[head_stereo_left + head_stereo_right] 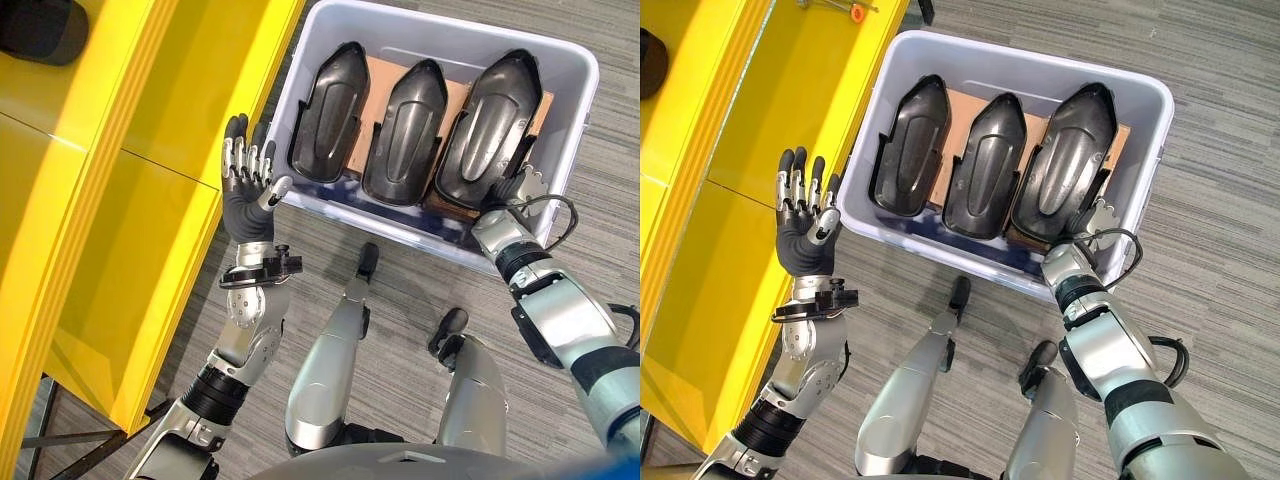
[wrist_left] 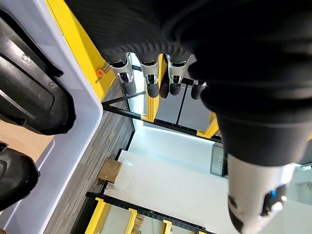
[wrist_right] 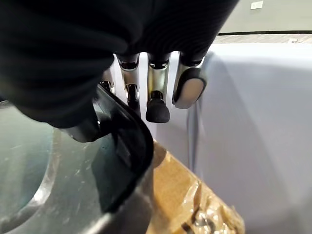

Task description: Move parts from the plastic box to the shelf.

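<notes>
reaching right hand fingers touching black part in plastic box

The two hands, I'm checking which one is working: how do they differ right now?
The right hand reaches into the plastic box at the near end of the rightmost black part; the left hand is raised outside the box, beside the yellow shelf. The left hand's fingers are straight and hold nothing. Both have dark-tipped silver fingers.

grey striped carpet floor, yellow racking frames
</notes>
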{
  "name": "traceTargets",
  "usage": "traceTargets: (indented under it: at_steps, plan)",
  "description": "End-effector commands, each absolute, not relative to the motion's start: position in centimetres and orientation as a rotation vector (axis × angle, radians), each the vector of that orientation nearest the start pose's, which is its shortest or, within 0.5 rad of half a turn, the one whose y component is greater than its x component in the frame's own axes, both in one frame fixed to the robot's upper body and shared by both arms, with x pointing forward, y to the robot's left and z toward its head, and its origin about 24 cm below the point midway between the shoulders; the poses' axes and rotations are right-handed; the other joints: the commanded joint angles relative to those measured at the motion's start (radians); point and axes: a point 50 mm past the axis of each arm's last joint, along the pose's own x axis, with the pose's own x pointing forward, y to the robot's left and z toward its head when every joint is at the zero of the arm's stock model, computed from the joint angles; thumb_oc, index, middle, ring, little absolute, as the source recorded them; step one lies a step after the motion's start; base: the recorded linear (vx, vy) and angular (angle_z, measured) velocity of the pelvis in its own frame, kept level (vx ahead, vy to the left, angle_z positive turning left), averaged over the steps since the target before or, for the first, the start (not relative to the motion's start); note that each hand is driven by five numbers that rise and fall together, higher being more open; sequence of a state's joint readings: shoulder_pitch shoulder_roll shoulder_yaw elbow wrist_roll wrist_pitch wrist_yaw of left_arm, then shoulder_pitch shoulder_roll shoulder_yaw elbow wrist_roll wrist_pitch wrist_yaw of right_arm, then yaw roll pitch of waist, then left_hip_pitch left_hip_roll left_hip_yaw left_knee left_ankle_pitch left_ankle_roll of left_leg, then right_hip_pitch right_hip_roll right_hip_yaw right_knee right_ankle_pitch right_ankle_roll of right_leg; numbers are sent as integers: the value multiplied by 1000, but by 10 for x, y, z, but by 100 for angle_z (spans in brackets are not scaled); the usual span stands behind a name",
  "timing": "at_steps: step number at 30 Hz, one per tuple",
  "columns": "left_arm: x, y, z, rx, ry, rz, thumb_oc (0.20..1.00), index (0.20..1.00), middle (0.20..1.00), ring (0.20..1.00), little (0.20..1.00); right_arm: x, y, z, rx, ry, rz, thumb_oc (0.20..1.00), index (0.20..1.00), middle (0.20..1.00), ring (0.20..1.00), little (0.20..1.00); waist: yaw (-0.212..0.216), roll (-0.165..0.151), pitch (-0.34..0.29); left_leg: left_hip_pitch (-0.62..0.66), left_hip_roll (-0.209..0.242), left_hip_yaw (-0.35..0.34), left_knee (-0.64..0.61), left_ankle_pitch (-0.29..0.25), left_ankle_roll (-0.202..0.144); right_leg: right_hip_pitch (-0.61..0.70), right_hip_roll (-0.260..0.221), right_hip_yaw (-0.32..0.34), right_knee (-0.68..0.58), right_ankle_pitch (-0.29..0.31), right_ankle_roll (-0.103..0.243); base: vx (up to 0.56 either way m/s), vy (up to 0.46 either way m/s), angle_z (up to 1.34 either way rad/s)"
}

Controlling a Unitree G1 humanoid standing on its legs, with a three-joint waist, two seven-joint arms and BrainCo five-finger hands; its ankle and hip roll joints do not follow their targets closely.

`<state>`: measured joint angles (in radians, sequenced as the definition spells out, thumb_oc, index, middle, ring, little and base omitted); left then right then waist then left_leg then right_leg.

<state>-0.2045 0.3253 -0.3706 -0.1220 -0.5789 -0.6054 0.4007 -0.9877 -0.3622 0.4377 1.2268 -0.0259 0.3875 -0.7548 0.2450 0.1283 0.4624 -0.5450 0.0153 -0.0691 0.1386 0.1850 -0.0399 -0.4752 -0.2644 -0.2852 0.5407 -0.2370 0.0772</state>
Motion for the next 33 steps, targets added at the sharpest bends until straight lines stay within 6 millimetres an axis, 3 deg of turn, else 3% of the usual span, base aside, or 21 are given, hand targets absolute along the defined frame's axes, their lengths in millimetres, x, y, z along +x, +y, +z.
traceTargets:
  at_steps: [1,5,7,9,11,12,19,28,33]
  plan:
    - [248,142,174,-555,-807,-45,1000,1000,1000,1000,1000,349,-262,47,-1009,614,-739,200,200,200,200,200,22,16,58,-30,-22,62,38,-48,40,53,11,-7,-165,182,-5,0,0,0]
    - [246,141,171,-558,-801,-43,1000,1000,1000,1000,1000,345,-264,43,-1057,603,-743,200,200,200,200,200,14,14,58,1,-25,66,39,-72,34,75,7,5,-165,164,1,24,-15,0]
    - [247,140,173,-559,-808,-45,1000,1000,1000,1000,1000,346,-265,47,-1088,575,-774,200,200,200,200,200,14,21,58,-8,-18,69,34,-52,41,67,11,-3,-175,187,-7,-67,-7,2]
    - [246,141,171,-557,-806,-47,1000,1000,1000,1000,1000,349,-264,60,-1208,398,-839,200,200,200,200,200,8,19,58,15,-15,75,28,-56,42,86,11,0,-189,193,-4,-8,-53,1]
    - [246,143,170,-557,-805,-46,1000,1000,1000,1000,1000,353,-262,66,-1215,342,-856,200,200,200,200,200,6,17,58,30,-13,76,22,-56,41,100,10,1,-201,197,-1,-22,-58,0]
    - [246,144,168,-558,-812,-44,1000,1000,1000,1000,1000,357,-253,72,-1135,243,-881,200,200,200,200,200,-2,10,58,73,-4,83,-1,-57,38,133,11,4,-229,208,4,-26,-77,-8]
    - [252,155,165,-542,-810,-19,1000,1000,1000,1000,1000,364,-224,86,-1018,-50,-820,200,200,200,200,200,-44,-17,40,231,32,96,-91,-52,24,273,28,23,-327,224,8,3,-74,-27]
    - [247,173,151,-505,-779,14,1000,1000,1000,1000,1000,344,-225,75,-949,-143,-846,200,200,200,200,200,-75,-38,-46,319,78,90,-190,-18,-4,363,58,23,-395,224,0,51,-76,-16]
    - [240,183,133,-475,-717,45,1000,1000,1000,1000,1000,321,-221,53,-947,-153,-791,200,200,200,200,200,-98,-48,-106,386,94,92,-200,-22,-10,428,66,25,-408,218,-11,98,-28,-5]
